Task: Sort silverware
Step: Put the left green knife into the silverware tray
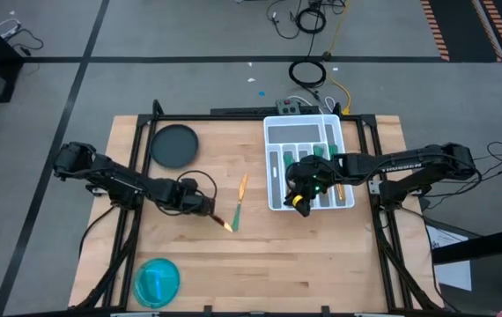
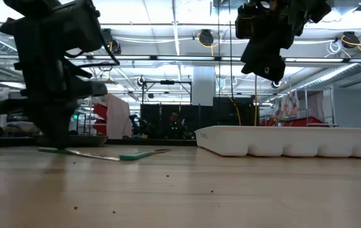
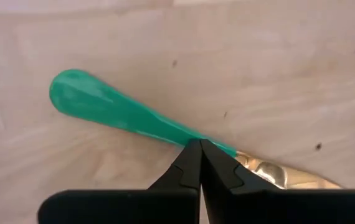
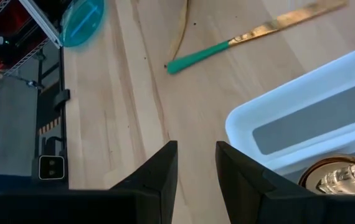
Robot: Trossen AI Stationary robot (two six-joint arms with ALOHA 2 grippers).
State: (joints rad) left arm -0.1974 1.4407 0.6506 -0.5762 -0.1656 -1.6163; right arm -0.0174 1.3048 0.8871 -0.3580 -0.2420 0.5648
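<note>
Green-handled silverware (image 1: 325, 173) is already lodged in the tray (image 1: 274, 132) beneath the right gripper (image 1: 301, 201), whose fingers are parted and empty, while a knife (image 3: 121, 115) is pinched by the left gripper (image 3: 200, 163) and another knife (image 1: 241, 192) beside it remains unsorted.

Bright, even overhead light washes the wooden table (image 1: 260, 255), casting only soft shadows. At table level, ceiling strip lamps glare behind both arms, leaving them dark silhouettes; the nearest tabletop blurs out of focus.

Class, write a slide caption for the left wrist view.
Left tool shut on a green-handled gold utensil lying on the wooden table.
</note>
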